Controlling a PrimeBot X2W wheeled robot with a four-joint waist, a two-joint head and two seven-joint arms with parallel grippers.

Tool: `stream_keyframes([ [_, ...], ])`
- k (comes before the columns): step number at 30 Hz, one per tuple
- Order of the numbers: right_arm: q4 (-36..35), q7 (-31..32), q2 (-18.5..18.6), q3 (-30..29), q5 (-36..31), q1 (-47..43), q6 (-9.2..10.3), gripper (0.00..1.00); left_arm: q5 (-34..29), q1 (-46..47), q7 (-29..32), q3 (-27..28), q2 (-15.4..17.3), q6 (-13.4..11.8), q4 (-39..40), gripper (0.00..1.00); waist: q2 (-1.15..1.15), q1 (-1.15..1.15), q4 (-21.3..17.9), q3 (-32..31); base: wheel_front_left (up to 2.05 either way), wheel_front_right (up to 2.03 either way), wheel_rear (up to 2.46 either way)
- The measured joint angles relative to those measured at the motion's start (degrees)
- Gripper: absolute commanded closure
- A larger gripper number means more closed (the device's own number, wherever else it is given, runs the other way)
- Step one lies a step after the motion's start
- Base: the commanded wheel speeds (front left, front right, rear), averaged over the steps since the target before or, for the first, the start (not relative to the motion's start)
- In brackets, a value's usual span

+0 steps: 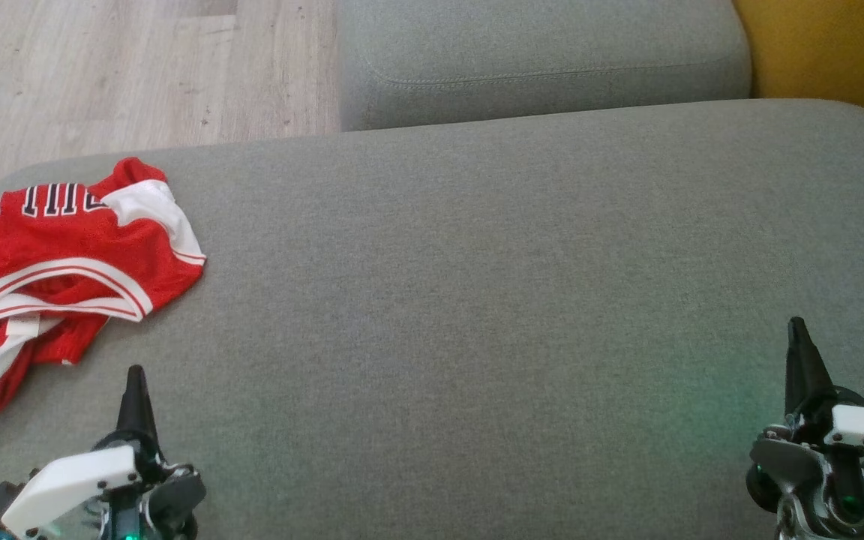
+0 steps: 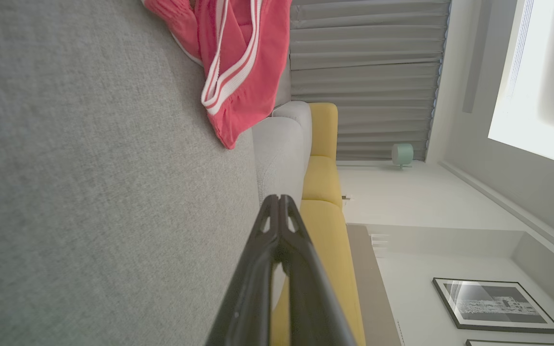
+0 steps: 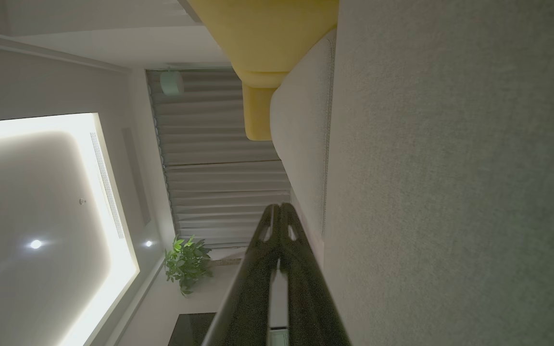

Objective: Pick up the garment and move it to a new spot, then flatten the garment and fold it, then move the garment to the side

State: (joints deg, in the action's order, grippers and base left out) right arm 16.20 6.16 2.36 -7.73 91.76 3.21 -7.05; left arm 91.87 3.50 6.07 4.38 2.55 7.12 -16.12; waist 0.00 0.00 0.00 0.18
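The jersey (image 1: pixel 64 255) lies crumpled at the left end of the grey cushion (image 1: pixel 477 300). It is red with white striped bands, and dark lettering shows on its far side. It is bunched in several layers, and its left part runs out of my head view.

My left gripper (image 1: pixel 136 373) is clenched on nothing, its two dark fingers pressed tip to tip. It hovers over the cushion's near edge, just short of the jersey's nearest fold. My right gripper (image 1: pixel 798 326) is clenched and empty too, over the near right part of the cushion and well apart from the jersey.

I judge this cloth to be light, thin and quite limp. It should sag from wherever I pinch it and keep no shape of its own. It looks smooth, so a single layer may slide out of my fingers.

The white bands look thicker and firmer, so I would grip there, starting with the looped band in the middle of the heap. I cannot tell whether that loop is the neck or an armhole. My fingers must part first. To spread the jersey flat I expect to need both grippers, holding two points set apart.
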Motion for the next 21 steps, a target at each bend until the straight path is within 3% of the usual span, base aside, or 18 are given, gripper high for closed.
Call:
stream_keyframes([
  [21, 0.0, 0.0, 0.0, 0.0, 0.0, 0.0, 0.0, 1.0, -0.01, 0.0, 0.0, 0.0, 0.0, 0.0, 0.0, 1.0, 0.0, 0.0, 0.0, 0.0, 0.0, 0.0, 0.0],
])
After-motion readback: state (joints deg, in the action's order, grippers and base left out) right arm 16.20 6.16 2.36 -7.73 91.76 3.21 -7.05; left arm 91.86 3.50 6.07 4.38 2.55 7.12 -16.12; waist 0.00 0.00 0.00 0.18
